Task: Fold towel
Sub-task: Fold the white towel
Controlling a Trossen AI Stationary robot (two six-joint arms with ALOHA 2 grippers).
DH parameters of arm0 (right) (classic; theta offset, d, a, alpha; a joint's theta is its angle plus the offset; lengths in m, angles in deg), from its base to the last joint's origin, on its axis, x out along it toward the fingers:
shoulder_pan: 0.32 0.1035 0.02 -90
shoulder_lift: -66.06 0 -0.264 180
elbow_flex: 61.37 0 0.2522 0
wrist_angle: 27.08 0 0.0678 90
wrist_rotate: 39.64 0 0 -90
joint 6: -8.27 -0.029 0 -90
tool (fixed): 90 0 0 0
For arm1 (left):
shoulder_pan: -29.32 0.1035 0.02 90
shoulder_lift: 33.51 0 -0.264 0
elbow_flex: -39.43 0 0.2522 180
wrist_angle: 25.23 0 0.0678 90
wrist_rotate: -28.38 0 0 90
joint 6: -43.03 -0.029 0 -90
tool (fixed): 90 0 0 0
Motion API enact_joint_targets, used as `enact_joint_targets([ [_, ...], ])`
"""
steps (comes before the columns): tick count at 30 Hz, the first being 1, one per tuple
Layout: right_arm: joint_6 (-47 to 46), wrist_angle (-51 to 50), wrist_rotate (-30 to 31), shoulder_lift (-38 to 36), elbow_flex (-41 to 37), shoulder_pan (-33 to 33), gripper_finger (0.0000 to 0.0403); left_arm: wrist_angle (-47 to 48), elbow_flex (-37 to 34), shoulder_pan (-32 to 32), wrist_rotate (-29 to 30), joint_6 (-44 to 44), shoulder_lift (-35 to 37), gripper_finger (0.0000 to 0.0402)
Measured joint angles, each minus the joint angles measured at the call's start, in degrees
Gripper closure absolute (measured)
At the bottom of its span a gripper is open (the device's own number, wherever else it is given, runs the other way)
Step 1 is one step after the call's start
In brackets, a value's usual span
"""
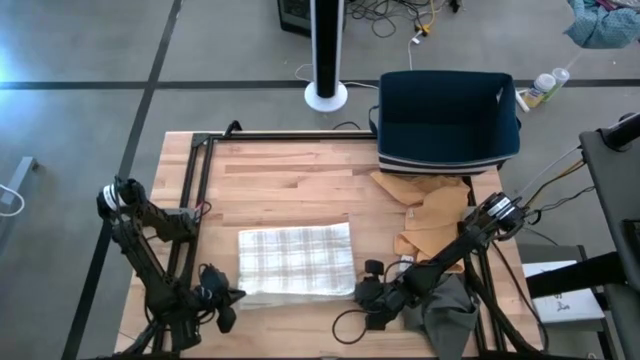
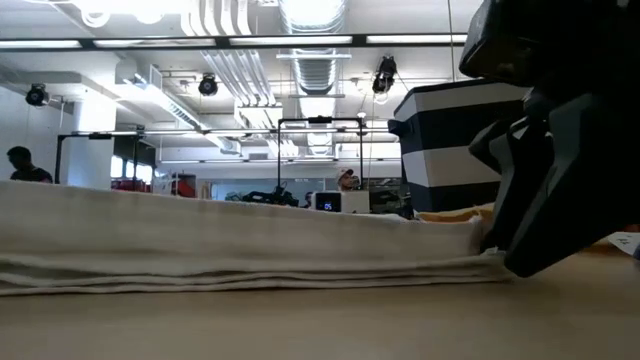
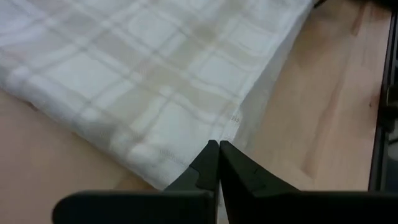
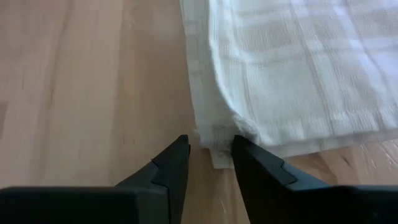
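A white towel with a faint beige check [image 1: 295, 262] lies folded in several flat layers on the wooden table. My left gripper [image 1: 228, 298] is shut, and its tips [image 3: 219, 146] stand at the towel's near left corner [image 3: 231, 119]. My right gripper [image 1: 366, 296] is open at the near right corner. That corner's lowest layer [image 4: 215, 153] reaches into the gap between the two fingertips [image 4: 210, 144]. In the low view the right gripper [image 2: 545, 190] stands against the right end of the layered towel [image 2: 250, 250]. My left gripper's shut tips stand over the hem at the towel's near left corner [image 3: 231, 119], slanting down from the left. I cannot tell whether they touch it. My right gripper's fingers [image 4: 177, 155] flank the near right corner's bottom layer [image 4: 215, 153], slanting down from the near right. I cannot tell whether they touch it.
A dark blue bin with striped sides [image 1: 448, 115] stands at the far right. Tan-orange cloths lie in front of it. A grey cloth [image 1: 450, 312] lies under the right arm. A black frame rail [image 1: 195, 200] runs along the table's left side.
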Motion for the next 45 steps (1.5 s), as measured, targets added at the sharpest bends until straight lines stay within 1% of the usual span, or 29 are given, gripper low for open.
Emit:
enact_joint_targets([
  [3, 0.0, 0.0, 0.0, 0.0, -0.1, 0.0, 0.0275, -1.8, 0.0, -0.8, -0.6, -3.8, 0.0, 0.0401],
  [8, 0.0, 0.0, 0.0, 0.0, -0.1, 0.0, 0.0273, -7.9, 0.0, -0.8, -2.4, -12.4, 0.0, 0.0401],
  [12, 0.0, 0.0, 0.0, 0.0, -0.1, -0.5, 0.0279, -8.1, 0.0, -0.9, -3.0, -13.0, 0.0, 0.0401],
  [19, 0.0, 0.0, 0.0, 0.0, -0.1, -0.6, 0.0285, -8.9, 0.0, -0.9, -11.2, -14.0, 0.0, 0.0398],
  [22, 0.5, -0.8, 0.0, -0.3, -0.2, -0.6, 0.0278, -10.6, 0.0, -0.8, -11.7, -15.3, 0.0, 0.0381],
  [26, 1.3, -2.7, 1.5, -0.8, 0.7, -0.6, 0.0265, -12.5, 0.0, -0.9, -11.9, -16.4, 0.0, 0.0343],
  [29, 5.4, -1.8, 2.1, -0.8, 2.3, -0.3, 0.0256, -12.4, 0.4, -0.8, -14.6, -16.2, 0.0, 0.0312],
  [32, 11.1, 1.1, 3.1, -0.3, 3.6, 0.2, 0.0249, -15.8, 2.2, -0.8, -13.3, -16.8, -0.5, 0.0289],
  [35, 13.5, 1.9, 3.0, -0.1, 3.5, 0.1, 0.0244, -16.8, 5.5, -0.6, -10.3, -19.5, -3.2, 0.0281],
  [38, 16.2, 2.7, 4.3, -0.1, 3.2, 0.0, 0.0243, -14.0, 9.2, -0.3, -9.2, -19.9, -8.2, 0.0285],
  [40, 18.6, 3.8, 4.3, -0.1, 3.1, 0.1, 0.0245, -10.4, 11.4, -0.1, -9.1, -18.1, -12.1, 0.0287],
  [42, 20.2, 5.8, 2.8, -0.1, 3.2, 0.3, 0.0248, -7.7, 13.3, -0.1, -9.2, -15.8, -15.6, 0.0287],
  [45, 20.7, 5.9, 2.2, 0.6, 3.2, 0.3, 0.0252, -5.6, 15.2, -0.1, -9.3, -13.7, -19.3, 0.0285],
])
